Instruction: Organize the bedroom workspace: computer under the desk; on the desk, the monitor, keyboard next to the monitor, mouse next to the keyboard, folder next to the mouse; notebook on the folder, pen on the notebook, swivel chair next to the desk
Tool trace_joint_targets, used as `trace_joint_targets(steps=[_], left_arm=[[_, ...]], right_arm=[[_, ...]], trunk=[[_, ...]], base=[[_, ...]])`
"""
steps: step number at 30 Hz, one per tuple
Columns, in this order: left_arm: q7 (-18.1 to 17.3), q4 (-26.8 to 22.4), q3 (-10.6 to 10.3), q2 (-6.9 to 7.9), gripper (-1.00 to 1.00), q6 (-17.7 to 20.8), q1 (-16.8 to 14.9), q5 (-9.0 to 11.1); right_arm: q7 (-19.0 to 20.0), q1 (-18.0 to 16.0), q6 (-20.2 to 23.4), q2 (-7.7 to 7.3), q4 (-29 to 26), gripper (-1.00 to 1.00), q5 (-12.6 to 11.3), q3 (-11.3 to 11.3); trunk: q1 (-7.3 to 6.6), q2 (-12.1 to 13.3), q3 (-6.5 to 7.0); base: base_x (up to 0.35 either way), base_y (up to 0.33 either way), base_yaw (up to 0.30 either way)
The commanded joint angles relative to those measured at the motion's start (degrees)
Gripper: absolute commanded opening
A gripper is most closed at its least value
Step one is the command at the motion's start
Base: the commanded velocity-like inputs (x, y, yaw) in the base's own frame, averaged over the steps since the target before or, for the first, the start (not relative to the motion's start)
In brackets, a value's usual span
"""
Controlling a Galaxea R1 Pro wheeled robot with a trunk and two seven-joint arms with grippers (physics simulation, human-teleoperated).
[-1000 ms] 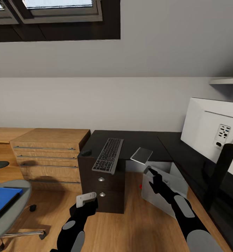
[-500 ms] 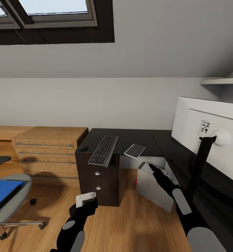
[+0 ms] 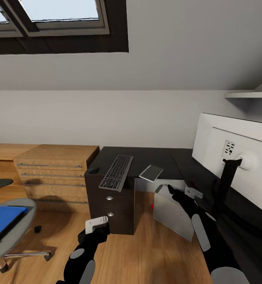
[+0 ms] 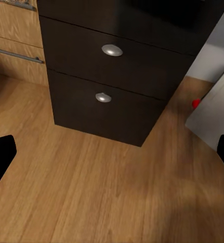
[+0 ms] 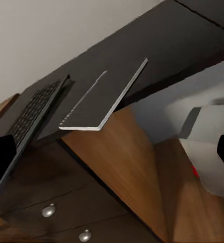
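The keyboard point(image 3: 116, 172) point(image 5: 33, 114) lies on the black desk point(image 3: 146, 156) and overhangs its front edge above the drawer unit point(image 3: 111, 205) point(image 4: 112, 81). The mouse point(image 3: 93, 170) sits left of it. The notebook point(image 3: 151, 172) point(image 5: 104, 96) juts over the edge to its right. The monitor point(image 3: 235, 154) stands on the desk's right wing, white back towards me. The computer point(image 3: 172, 211) leans tilted under the desk. The blue folder point(image 3: 2, 218) rests on the swivel chair point(image 3: 12, 236). My right gripper point(image 3: 173, 192) point(image 5: 112, 154) is open below the notebook. My left gripper point(image 3: 96, 230) point(image 4: 112, 157) is open and faces the drawers.
A light wooden drawer cabinet point(image 3: 56, 169) stands left of the desk against the wall. A sloped ceiling with a skylight point(image 3: 60, 10) hangs overhead, and a shelf point(image 3: 249, 94) sits above the monitor. Wood floor point(image 3: 146, 252) lies open between chair and computer.
The head view has swung to the right, bringing more of the monitor in. My right hand has turned at the wrist. The left arm is unmoved.
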Motion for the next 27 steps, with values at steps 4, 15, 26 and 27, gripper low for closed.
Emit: trace_joint_targets(steps=[4, 15, 26, 27], left_arm=[[0.54, -0.07, -0.08, 0.03, 1.0, 0.12, -0.05, 0.61], [0.6, -0.05, 0.0, 0.02, 1.0, 0.12, -0.04, 0.59], [0.57, -0.06, 0.0, 0.02, 1.0, 0.12, -0.05, 0.59], [0.57, -0.06, 0.0, 0.02, 1.0, 0.13, -0.05, 0.59]], right_arm=[[-5.15, 0.61, 1.21, 0.76, -4.07, 1.0, 6.42, 1.93], [-17.91, 1.81, 9.81, 1.43, -10.02, 1.0, 16.15, 9.16], [-18.1, 4.04, 9.04, 1.79, -11.98, 1.0, 15.41, 9.27], [-18.09, 4.07, 9.03, 1.81, -12.06, 1.0, 15.4, 9.27]], trunk=[[-0.89, 1.59, 0.66], [-3.31, 6.0, 2.63], [-5.72, 10.41, 4.61], [-5.94, 10.81, 4.79]], base=[[0.0, 0.0, 0.0], [0.0, 0.0, 0.0], [0.0, 0.0, 0.0], [0.0, 0.0, 0.0]])
